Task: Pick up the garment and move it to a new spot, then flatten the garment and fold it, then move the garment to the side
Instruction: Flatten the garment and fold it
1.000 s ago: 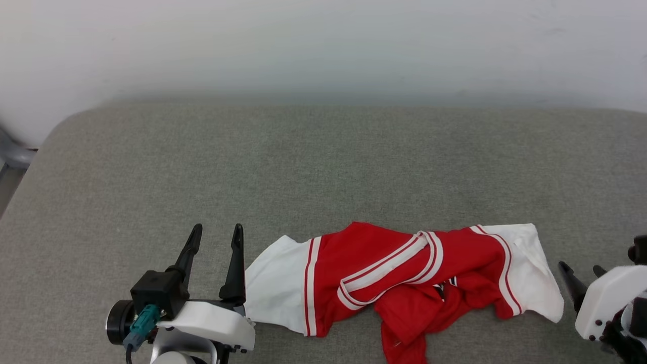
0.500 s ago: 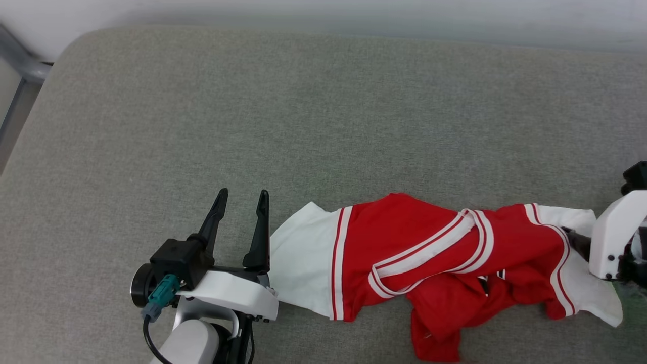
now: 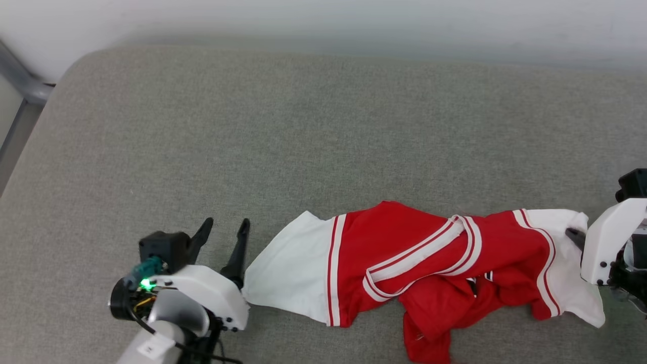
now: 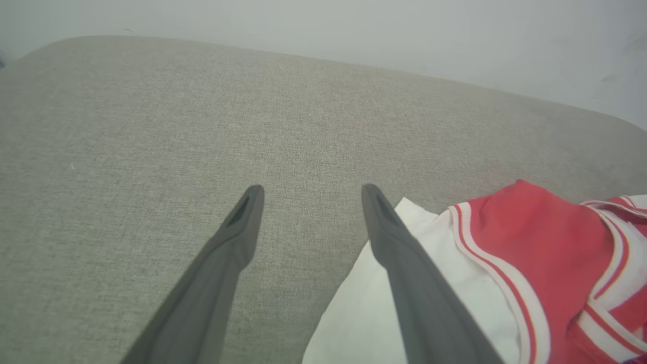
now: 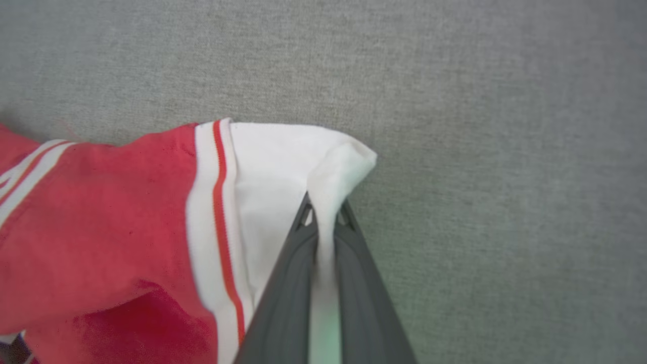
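**Right claw has the white corner; the lift is yet to start**

The garment lies crumpled along the near side of the grey cushion. It is stretched from left to right, with a white panel at each end and a bunched red middle crossed by a loop of striped trim.

The right claw is pressed together on a fold of the white panel at the garment's right end. In the right wrist view the cloth is squeezed between the two dark fingers and puckers up just past their tips. The rest of the garment rests on the cushion.

The left claw is spread wide and holds nothing. It sits just beside the white left end. In the left wrist view one finger crosses over the white edge, but it cannot be told whether it touches the cloth.

This looks like the first step, picking the garment up to carry it to a new spot. With one corner gripped, the next move probably calls for the left claw to shift onto the left white edge and pinch it. Both arms could then rise together, so that the cloth hangs between them rather than dragging. A thin pinch on soft fabric could slip if it is pulled hard.
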